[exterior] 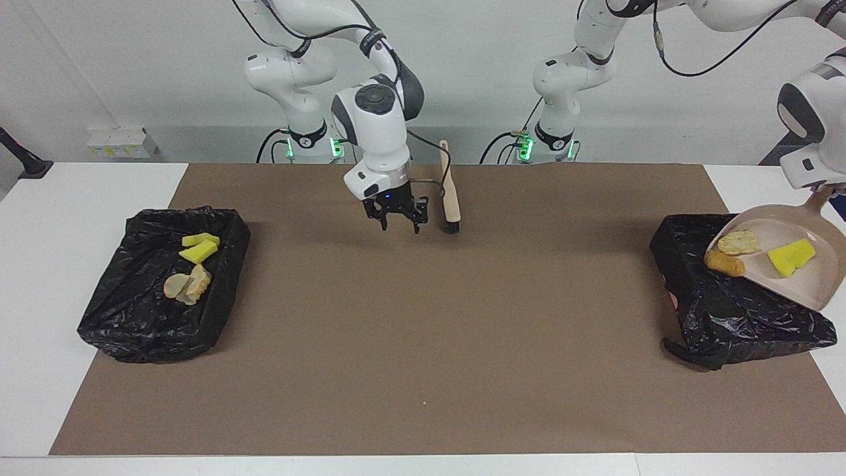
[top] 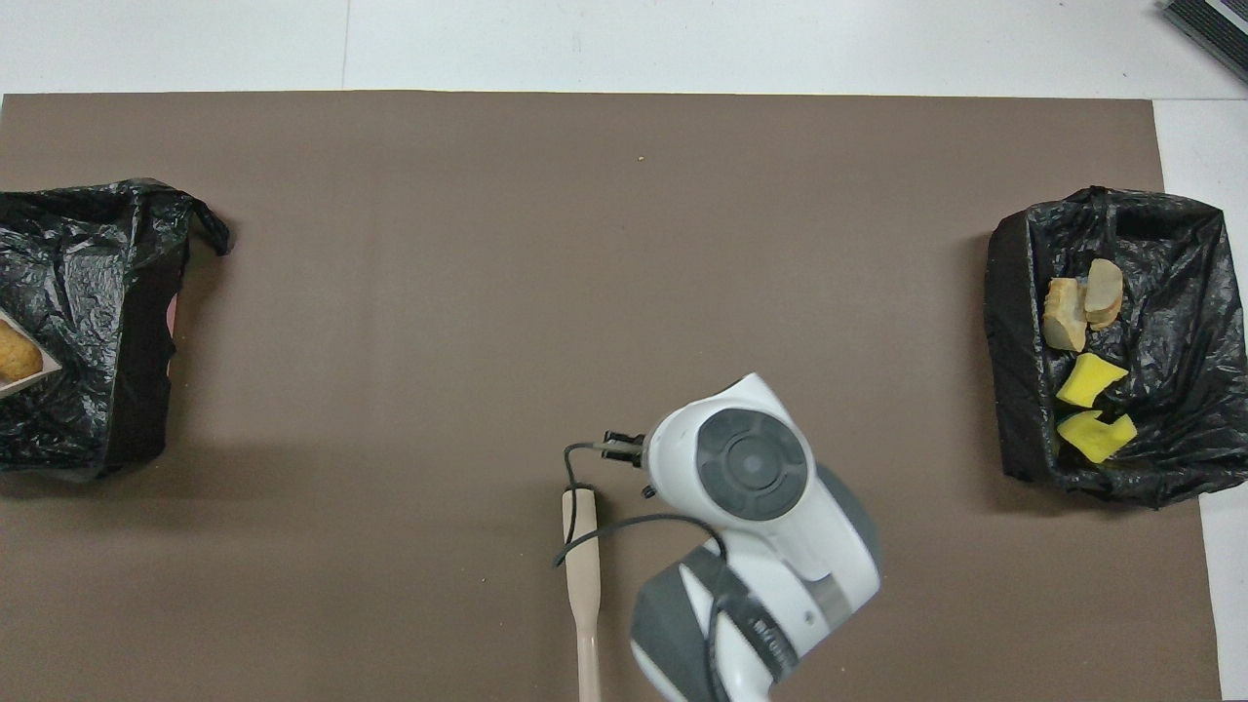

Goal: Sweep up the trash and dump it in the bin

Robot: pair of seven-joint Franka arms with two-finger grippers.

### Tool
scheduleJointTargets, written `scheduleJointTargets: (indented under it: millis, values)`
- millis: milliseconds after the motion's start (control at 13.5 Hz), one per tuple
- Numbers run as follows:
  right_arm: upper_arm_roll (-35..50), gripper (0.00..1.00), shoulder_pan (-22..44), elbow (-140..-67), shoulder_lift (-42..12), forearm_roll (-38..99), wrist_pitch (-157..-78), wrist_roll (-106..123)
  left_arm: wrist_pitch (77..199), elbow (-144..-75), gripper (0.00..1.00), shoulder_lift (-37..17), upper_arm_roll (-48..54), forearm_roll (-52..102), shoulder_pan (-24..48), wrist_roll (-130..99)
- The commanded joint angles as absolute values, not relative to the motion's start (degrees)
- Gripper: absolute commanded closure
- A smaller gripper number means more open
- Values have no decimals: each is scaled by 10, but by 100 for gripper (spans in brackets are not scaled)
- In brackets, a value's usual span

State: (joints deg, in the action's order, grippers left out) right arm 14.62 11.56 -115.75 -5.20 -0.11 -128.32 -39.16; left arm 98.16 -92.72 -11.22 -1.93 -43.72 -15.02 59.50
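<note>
Facing view: left gripper (exterior: 823,192), jaws clenched on the dustpan (exterior: 803,277), tips trash (exterior: 760,251) over the bin (exterior: 720,311) at 3 o'clock. Right gripper (exterior: 398,221) hovers near center, jaws released, the brush (exterior: 450,198) beside it on the counter (exterior: 423,330).

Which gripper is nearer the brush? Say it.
Right. The right gripper hangs open beside the brush, which lies on the mat; the left gripper holds the dustpan over a bin.

One camera faces the robots from high across the desk (exterior: 423,370), another looks steeply down; both share its brown mat (top: 624,292).
</note>
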Motion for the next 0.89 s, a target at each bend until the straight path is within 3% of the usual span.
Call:
scheduleJointTargets:
  millis: [0, 221, 812]
  values:
    - [156, 0, 56, -1108, -61, -45, -1263, -349, 951, -907, 100, -118, -25, -484, -115, 625]
    - [156, 0, 19, -1054, -54, -62, -1208, -306, 938, -904, 100, -121, -25, -606, -63, 664]
    - [155, 0, -40, -920, -11, -50, -986, -228, 937, -902, 100, -127, -25, -693, -27, 679]
